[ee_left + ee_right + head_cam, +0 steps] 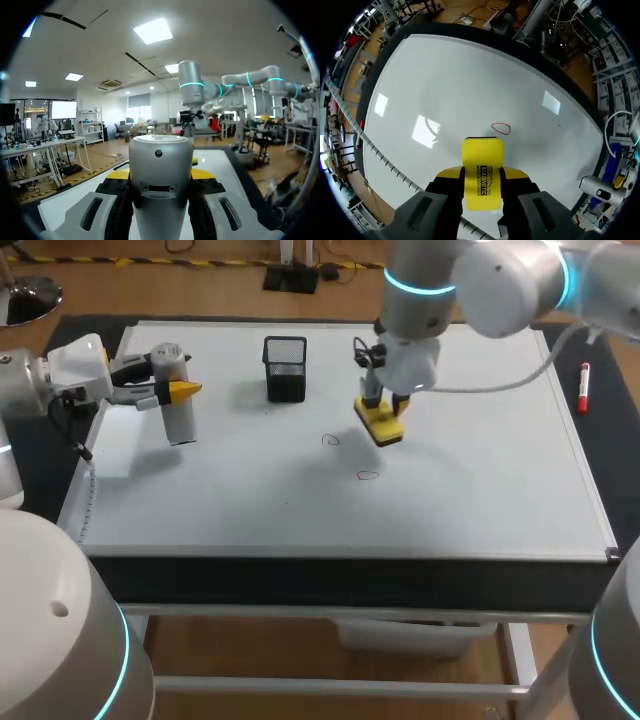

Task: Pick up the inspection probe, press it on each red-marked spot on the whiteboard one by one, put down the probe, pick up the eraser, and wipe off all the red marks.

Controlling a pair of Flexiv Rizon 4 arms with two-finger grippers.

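Nearest the table's point(300, 580) front edge, the whiteboard point(200, 510) lies flat and covers most of the top. It carries two small red marks: one point(368, 476) is nearer, the other point(331, 440) just behind it and to the left. Just past them is the right pincer point(381, 418), its arm in from the far right, pointing down and clamped on the eraser point(381, 428) from both sides. The yellow block sticks out below the tips, just right of the farther mark (touching the board or not, cannot tell). Right wrist view: eraser point(482, 170) sits between the yellow tips, with one red mark point(500, 128) just ahead of it.

Over the board's left side, the left pincer point(182, 392) lies roughly level, closed around the grey inspection probe point(176, 410), which stands upright. Left wrist view: probe point(160, 170) fills the gap, fingers on both sides.

Farther back, a black mesh pen holder point(285, 368) stands on the board between the two pincers. A red marker point(583, 387) lies on the dark table just off the board's right edge, well apart from everything else.
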